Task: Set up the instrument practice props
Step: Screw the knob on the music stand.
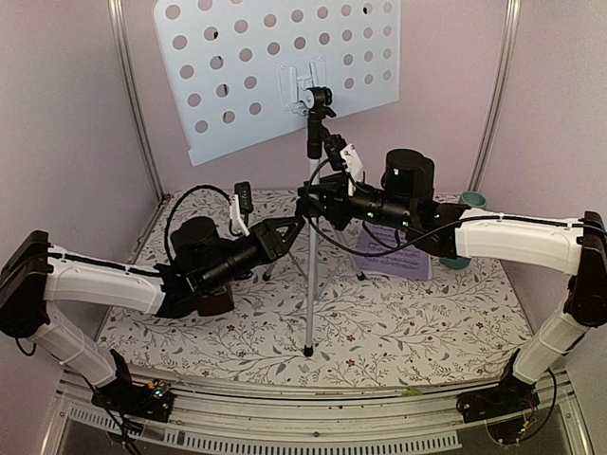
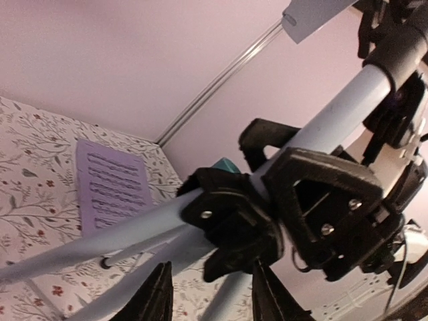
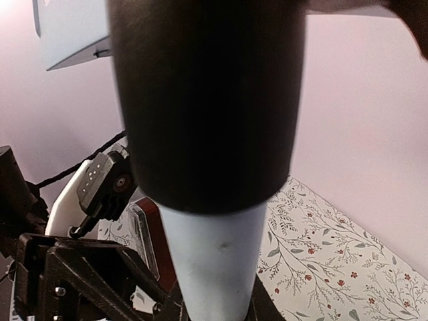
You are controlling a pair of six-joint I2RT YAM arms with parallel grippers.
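The music stand is upright on its tripod, its pale-blue perforated desk [image 1: 275, 66] tilted at the top above the silver pole [image 1: 310, 284]. My right gripper [image 1: 318, 202] is shut on that pole [image 3: 214, 267], which fills the right wrist view. My left gripper [image 1: 283, 234] is at the black leg hub [image 2: 234, 224]. Its fingers [image 2: 150, 297] stand apart, with the hub and the legs just beyond their tips. The lilac sheet-music page [image 1: 394, 254] lies flat under my right arm. The dark-red metronome [image 1: 214, 301] sits under my left arm.
A teal cup [image 1: 471, 201] stands at the back right by the wall. The tripod's front leg tip [image 1: 307, 352] rests near the front edge of the floral cloth [image 1: 398, 322]. Pink walls close in on three sides.
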